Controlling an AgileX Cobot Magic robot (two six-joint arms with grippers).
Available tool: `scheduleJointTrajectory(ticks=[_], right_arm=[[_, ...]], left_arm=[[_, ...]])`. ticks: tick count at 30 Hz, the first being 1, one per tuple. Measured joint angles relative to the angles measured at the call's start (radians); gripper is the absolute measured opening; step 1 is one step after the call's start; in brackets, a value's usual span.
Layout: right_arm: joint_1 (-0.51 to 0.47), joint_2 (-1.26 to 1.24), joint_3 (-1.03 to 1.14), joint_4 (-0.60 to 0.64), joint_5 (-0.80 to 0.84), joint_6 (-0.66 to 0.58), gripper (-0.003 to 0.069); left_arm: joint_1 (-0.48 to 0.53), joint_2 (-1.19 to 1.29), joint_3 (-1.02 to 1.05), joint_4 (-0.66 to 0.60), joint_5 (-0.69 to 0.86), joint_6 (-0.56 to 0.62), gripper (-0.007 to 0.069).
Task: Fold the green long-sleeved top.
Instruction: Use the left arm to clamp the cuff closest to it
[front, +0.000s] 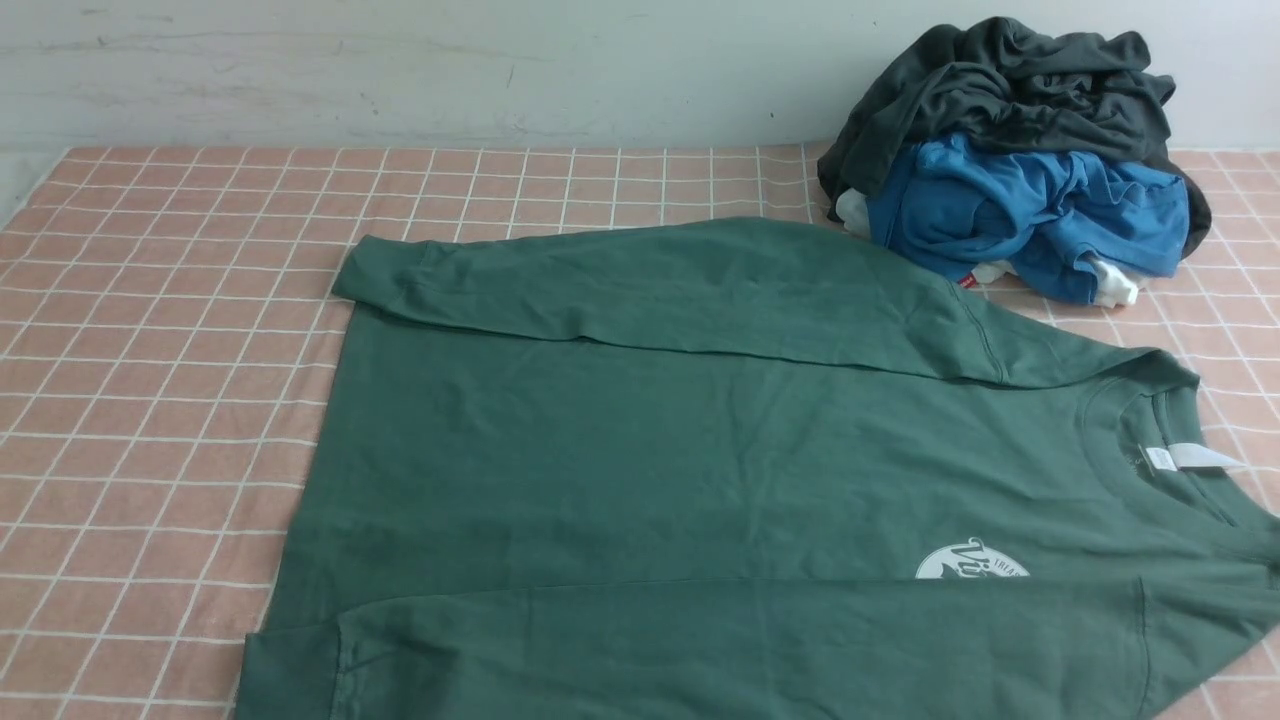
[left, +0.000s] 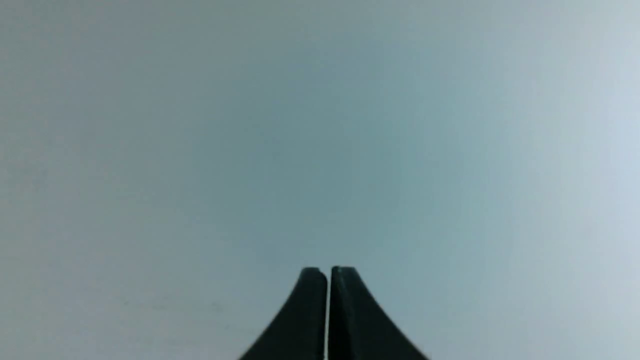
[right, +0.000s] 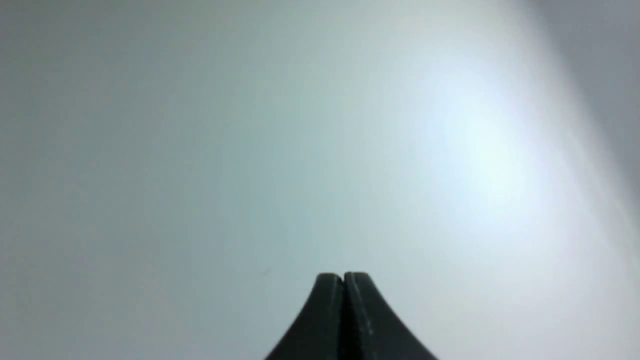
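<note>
The green long-sleeved top (front: 680, 450) lies flat on the checked cloth in the front view, neck and white tag (front: 1185, 458) to the right, hem to the left. Both sleeves are folded in over the body, one along the far edge (front: 650, 285), one along the near edge (front: 750, 650). Part of the white round logo (front: 970, 562) shows beside the near sleeve. Neither arm appears in the front view. My left gripper (left: 328, 270) is shut and empty, facing a plain pale surface. My right gripper (right: 343, 275) is shut and empty too, facing the same kind of blank surface.
A heap of clothes sits at the back right: a dark charcoal garment (front: 1010, 85) on top of a bright blue one (front: 1020, 210), close to the top's far shoulder. The pink checked tablecloth (front: 170, 330) ends at a pale wall (front: 450, 70) behind.
</note>
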Motion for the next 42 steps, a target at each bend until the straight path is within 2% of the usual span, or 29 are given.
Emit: scheduleJointTrajectory(ticks=[3, 7, 8, 12, 14, 15, 18, 20, 22, 25, 27, 28, 30, 33, 35, 38, 42], right_arm=[[0.000, 0.000, -0.048, -0.067, 0.071, 0.035, -0.0014], [0.000, 0.059, -0.257, -0.287, 0.321, 0.064, -0.0014], [0.000, 0.066, -0.268, -0.297, 0.332, 0.064, -0.0014], [0.000, 0.248, -0.423, -0.481, 0.548, 0.156, -0.0014], [0.007, 0.343, -0.436, -0.509, 0.647, 0.188, -0.0014], [0.007, 0.353, -0.436, -0.509, 0.647, 0.191, -0.0014], [0.070, 0.523, -0.437, -0.451, 0.879, 0.198, -0.0014], [0.136, 0.624, -0.437, -0.348, 1.037, 0.148, -0.0014], [0.200, 0.705, -0.437, -0.251, 1.148, 0.046, -0.0014], [0.326, 0.863, -0.437, -0.073, 1.270, -0.199, -0.0014], [0.385, 0.948, -0.437, 0.007, 1.268, -0.338, -0.0014], [0.390, 0.955, -0.437, 0.014, 1.265, -0.350, -0.0014], [0.433, 1.035, -0.452, 0.099, 1.218, -0.464, -0.0014], [0.449, 1.081, -0.489, 0.179, 1.198, -0.526, -0.0014], [0.450, 1.087, -0.512, 0.196, 1.195, -0.547, -0.0014], [0.450, 1.087, -0.528, 0.207, 1.194, -0.557, -0.0014], [0.450, 1.087, -0.533, 0.208, 1.195, -0.560, -0.0014]], left_arm=[[0.000, 0.019, -0.076, 0.047, 0.066, -0.077, -0.0003], [0.000, 0.167, -0.377, 0.292, 0.409, -0.105, -0.0003], [0.000, 0.188, -0.405, 0.302, 0.426, -0.106, -0.0003], [0.000, 0.445, -0.612, 0.402, 0.705, -0.157, -0.0003], [0.000, 0.540, -0.632, 0.393, 0.803, -0.181, -0.0003], [0.000, 0.551, -0.633, 0.390, 0.803, -0.181, -0.0003], [0.000, 0.719, -0.638, 0.301, 1.012, -0.185, -0.0003], [0.000, 0.829, -0.638, 0.230, 1.119, -0.157, -0.0003], [0.000, 0.933, -0.638, 0.161, 1.180, -0.116, 0.0000], [0.000, 1.116, -0.638, 0.028, 1.226, 0.001, 0.0042], [0.000, 1.223, -0.646, -0.036, 1.226, 0.078, 0.0097], [0.000, 1.223, -0.647, -0.036, 1.226, 0.085, 0.0097], [0.000, 1.350, -0.675, -0.065, 1.220, 0.139, 0.0195], [0.000, 1.446, -0.707, -0.063, 1.201, 0.143, 0.0277], [0.000, 1.495, -0.724, -0.057, 1.187, 0.136, 0.0302], [0.000, 1.552, -0.736, -0.048, 1.160, 0.124, 0.0297], [0.000, 1.606, -0.743, -0.037, 1.123, 0.111, 0.0191]])
